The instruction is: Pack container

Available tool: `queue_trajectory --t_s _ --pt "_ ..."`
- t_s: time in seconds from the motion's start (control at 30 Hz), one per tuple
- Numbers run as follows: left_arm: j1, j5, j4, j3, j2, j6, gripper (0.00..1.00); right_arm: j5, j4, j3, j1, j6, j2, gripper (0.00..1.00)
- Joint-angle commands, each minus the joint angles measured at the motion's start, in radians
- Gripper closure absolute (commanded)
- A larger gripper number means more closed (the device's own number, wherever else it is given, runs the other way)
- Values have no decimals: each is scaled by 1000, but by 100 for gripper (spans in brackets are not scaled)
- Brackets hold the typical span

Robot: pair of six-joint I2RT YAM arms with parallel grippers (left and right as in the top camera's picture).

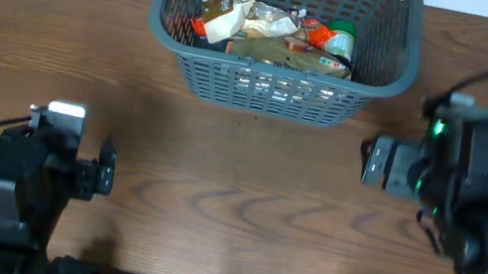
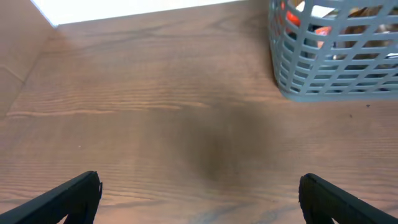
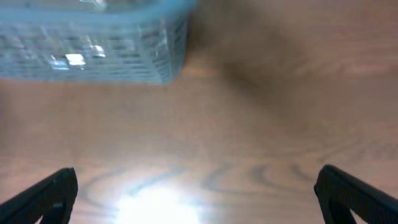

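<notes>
Container [image 1: 272, 92] at the far edge of the table [image 1: 234, 196], packets [image 1: 272, 36] inside; my left gripper [image 2: 199, 199] and right gripper [image 3: 196, 193] are spread wide, empty.
Nothing loose shows on the table, so I judge packing done; best to park both arms well clear of the basket.

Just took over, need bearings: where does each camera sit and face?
Overhead: above the table, looking straight down; container at the top, left arm and right arm below.
Left wrist: well above the table, facing the container at upper right; own open jaws in bottom corners.
Right wrist: likewise, container blurred at upper left.
Shared: all three show the container.
</notes>
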Motion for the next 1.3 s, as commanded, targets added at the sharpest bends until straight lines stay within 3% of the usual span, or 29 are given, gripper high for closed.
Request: queue_trajectory --t_s 0.0,0.2,0.73,0.87,1.0,1.27 --pt "-5 13 -2 -17 -40 13 1 34 74 -177 22 45 -98 1" --pt "-5 13 -5 -18 -39 13 1 31 129 -305 22 45 -220 1" --pt "-5 13 -5 -18 -39 13 2 7 97 -308 22 43 -224 1" --pt "-5 13 -5 -18 -39 13 1 20 110 -319 10 -22 -252 1" --pt "-5 13 -5 -18 -39 13 2 3 195 -415 -22 -61 -384 1" --pt "-5 13 -5 -18 -39 13 1 -89 373 -792 -124 -61 -858 1"
